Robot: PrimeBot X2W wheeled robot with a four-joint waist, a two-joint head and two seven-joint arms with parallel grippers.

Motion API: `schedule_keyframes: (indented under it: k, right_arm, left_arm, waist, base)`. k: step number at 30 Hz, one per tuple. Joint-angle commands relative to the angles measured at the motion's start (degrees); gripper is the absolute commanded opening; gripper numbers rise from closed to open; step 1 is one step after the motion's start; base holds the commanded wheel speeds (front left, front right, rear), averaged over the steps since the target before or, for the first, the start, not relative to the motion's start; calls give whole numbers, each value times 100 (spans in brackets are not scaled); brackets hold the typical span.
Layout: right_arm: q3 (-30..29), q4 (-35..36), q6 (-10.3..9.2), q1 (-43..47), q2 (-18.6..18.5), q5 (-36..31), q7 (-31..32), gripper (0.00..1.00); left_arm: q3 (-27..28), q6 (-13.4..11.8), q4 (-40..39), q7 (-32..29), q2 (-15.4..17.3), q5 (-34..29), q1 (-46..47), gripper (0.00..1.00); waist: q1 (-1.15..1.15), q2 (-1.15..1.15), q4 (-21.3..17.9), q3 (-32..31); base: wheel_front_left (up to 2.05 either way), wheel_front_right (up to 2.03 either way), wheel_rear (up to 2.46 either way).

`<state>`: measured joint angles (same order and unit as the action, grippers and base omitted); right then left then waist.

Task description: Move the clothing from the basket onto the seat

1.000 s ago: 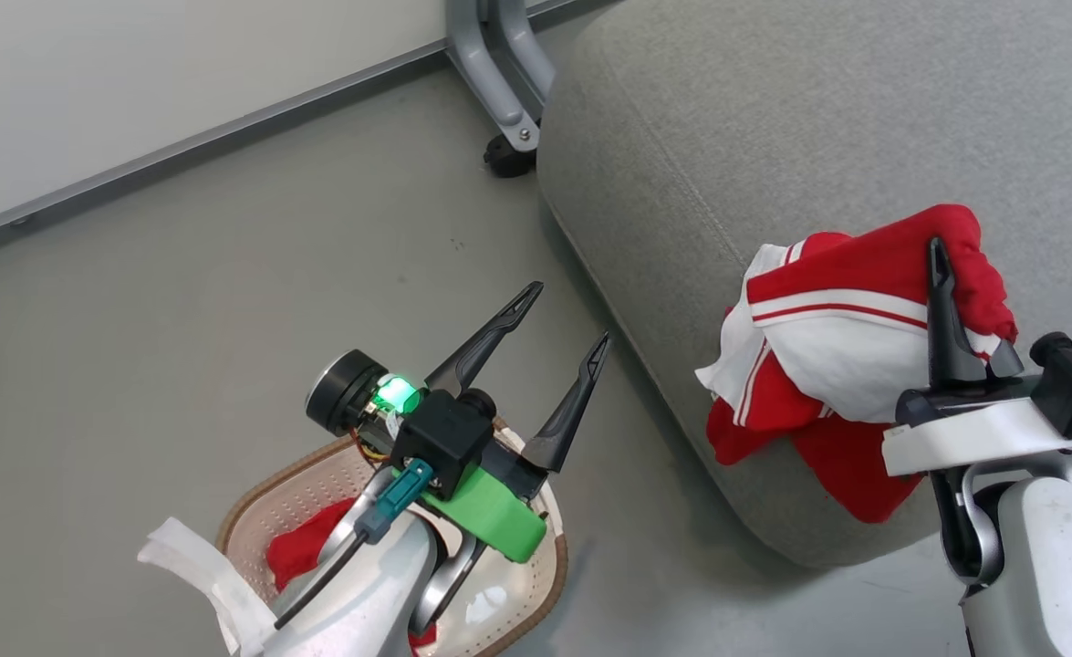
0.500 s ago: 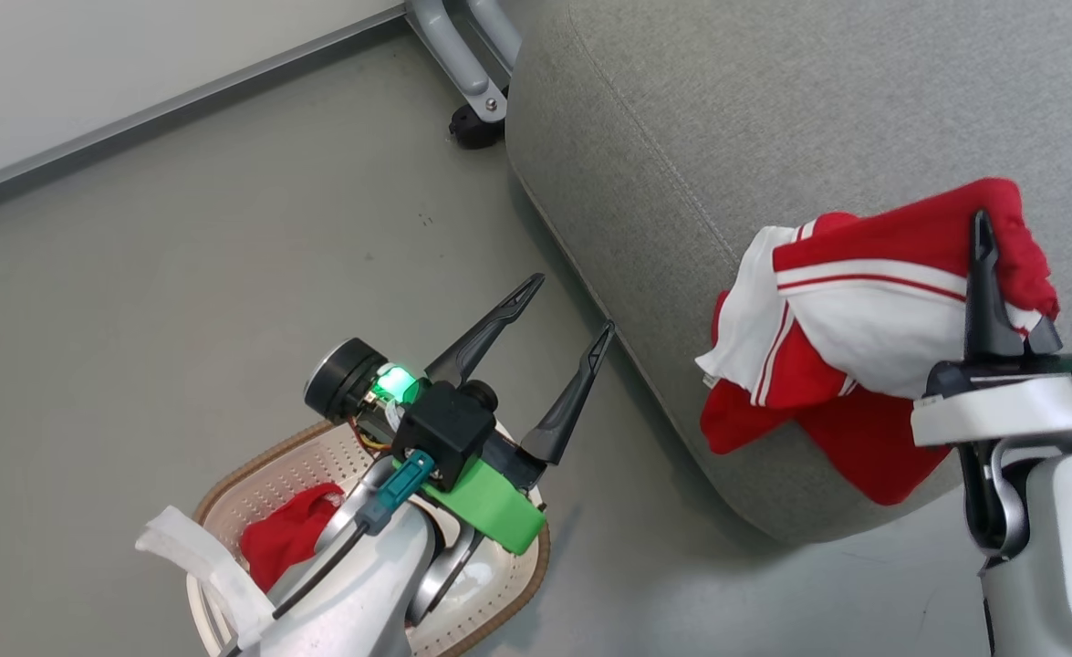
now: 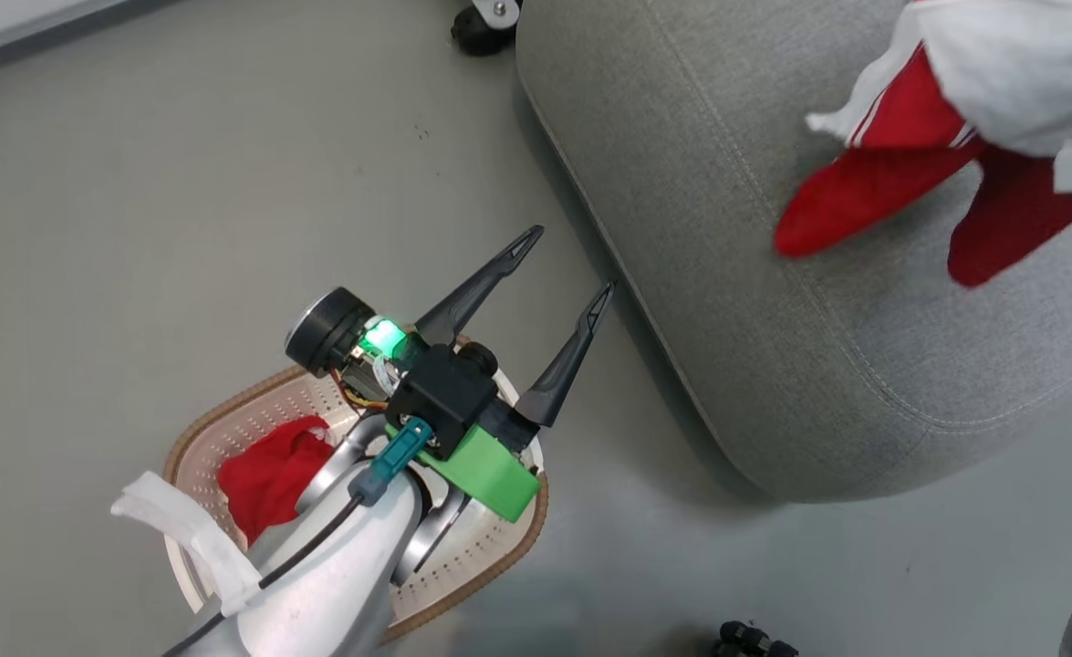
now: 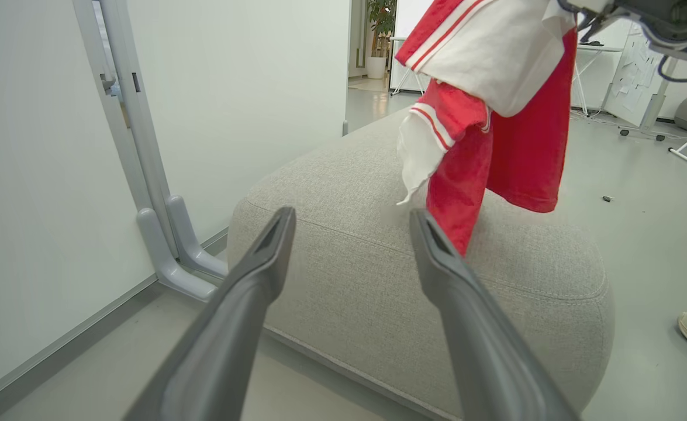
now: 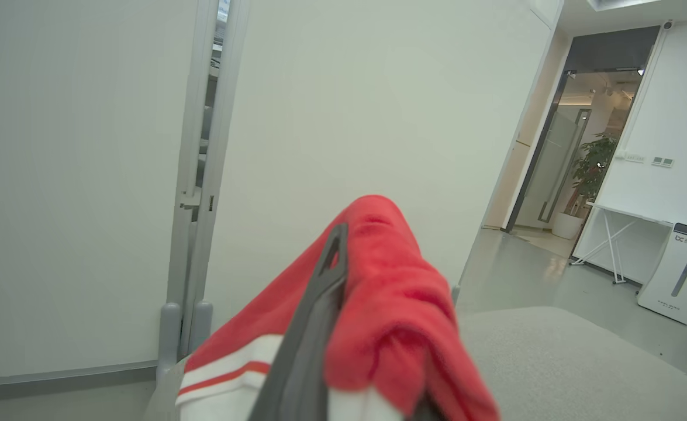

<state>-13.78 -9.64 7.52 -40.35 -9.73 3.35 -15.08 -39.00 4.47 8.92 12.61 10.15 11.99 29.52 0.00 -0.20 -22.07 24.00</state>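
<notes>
Head view: the left gripper point(image 3: 561, 274) hovers spread wide and empty above the basket point(image 3: 216, 422), where a red garment point(image 3: 266, 474) lies toward its left end. The second garment point(image 3: 900, 155) hangs over the seat point(image 3: 727, 301), inside its near edge.

Left wrist view: that garment dangles above the seat's top; I cannot tell whether its lowest tip touches.

Right wrist view: the right gripper point(image 5: 369, 275) is clamped on a red fold. Best to carry it further from the rounded edge, lower until the fabric pools, then release. The logo on a white unit point(image 5: 679, 280) is too small to read.
</notes>
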Motion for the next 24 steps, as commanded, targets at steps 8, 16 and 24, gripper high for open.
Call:
schedule_keyframes:
  k: [8,16,24]
  right_arm:
    - [-202,-890,-7,-1533,-623,-43,-14,0]
    - [-465,-1716,-7,-2437,-1064,-206,-14,0]
    - [-848,-2619,-7,-2396,-823,-839,-13,0]
  left_arm:
    - [-35,21,-218,-166,180,-128,330,100]
    - [-76,16,-371,-279,278,-177,461,100]
    - [-109,-21,-498,-371,368,-205,505,100]
  waist:
    - [0,20,182,961]
    - [0,20,293,1332]
    - [0,20,347,1605]
  base:
    - [0,0,0]
    - [0,0,0]
    - [0,0,0]
